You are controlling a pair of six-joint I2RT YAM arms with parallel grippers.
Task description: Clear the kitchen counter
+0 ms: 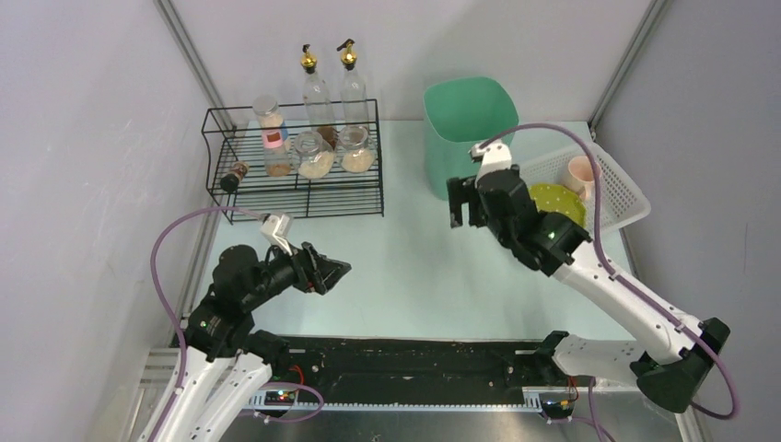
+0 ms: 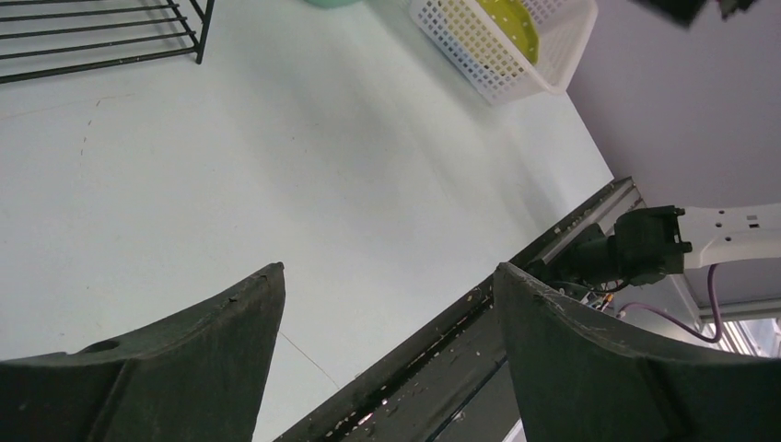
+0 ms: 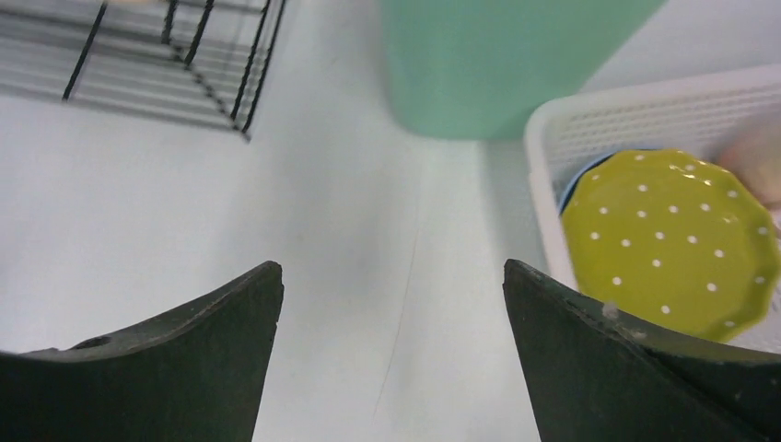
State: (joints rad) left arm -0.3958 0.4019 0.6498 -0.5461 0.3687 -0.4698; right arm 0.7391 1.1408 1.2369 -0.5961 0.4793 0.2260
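The kitchen counter (image 1: 405, 267) is a pale mint-green tabletop; it also shows in the left wrist view (image 2: 276, 166) and the right wrist view (image 3: 322, 230). My left gripper (image 1: 333, 273) is open and empty, raised over the counter's near left part. In its own view the gripper (image 2: 389, 269) frames bare counter and the near edge rail. My right gripper (image 1: 466, 201) is open and empty, raised over the counter beside the white basket (image 1: 619, 189). In its own view the gripper (image 3: 391, 265) frames bare counter.
A black wire rack (image 1: 295, 184) at the back left holds jars and bottles (image 1: 316, 155). A green bin (image 1: 468, 129) stands at the back centre. The white basket holds a yellow dotted plate (image 1: 558, 201) and a pink cup (image 1: 582, 175). Aluminium posts (image 1: 189, 46) border the corners.
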